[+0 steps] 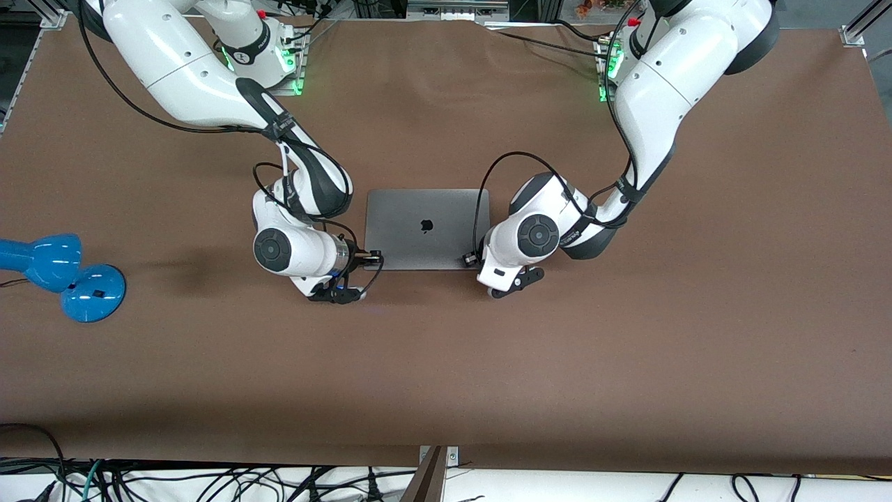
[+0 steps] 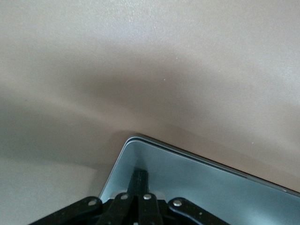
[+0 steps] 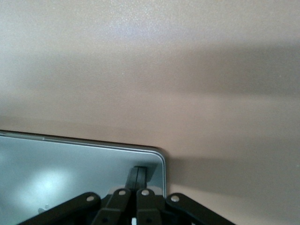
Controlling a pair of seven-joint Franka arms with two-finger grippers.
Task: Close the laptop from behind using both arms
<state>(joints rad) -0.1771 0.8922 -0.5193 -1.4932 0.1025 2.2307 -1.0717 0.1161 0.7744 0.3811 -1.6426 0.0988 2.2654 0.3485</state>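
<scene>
- MacBook [image 1: 426, 229] sits mid counter [image 1: 627, 362], lid looks fully down, apple logo up. In both wrist views lid and base edges meet at the corner w/ no gap I can make out, so I'd call the closing basically done.
- right pincer [image 1: 374, 259] is at the lid corner nearest the front cam, on the right arm's end. Fingers look pinched together, tip resting on the lid [image 3: 138, 176], not grasping anything.
- left pincer [image 1: 469, 260] mirrors it on the corner toward the left arm's end, fingers together too, tip pressing the lid [image 2: 139, 180].
- key relation: laptop's long axis runs arm to arm, each pincer on its own corner of the same front edge, so the lid lies straight below both tips. Neither arm is closer, pretty symmetric.
- next imo: lift both straight up, evenly, so nothing drags the lid.
- blue desk lamp [image 1: 59, 275] is well apart at the right arm's end, no issue.
</scene>
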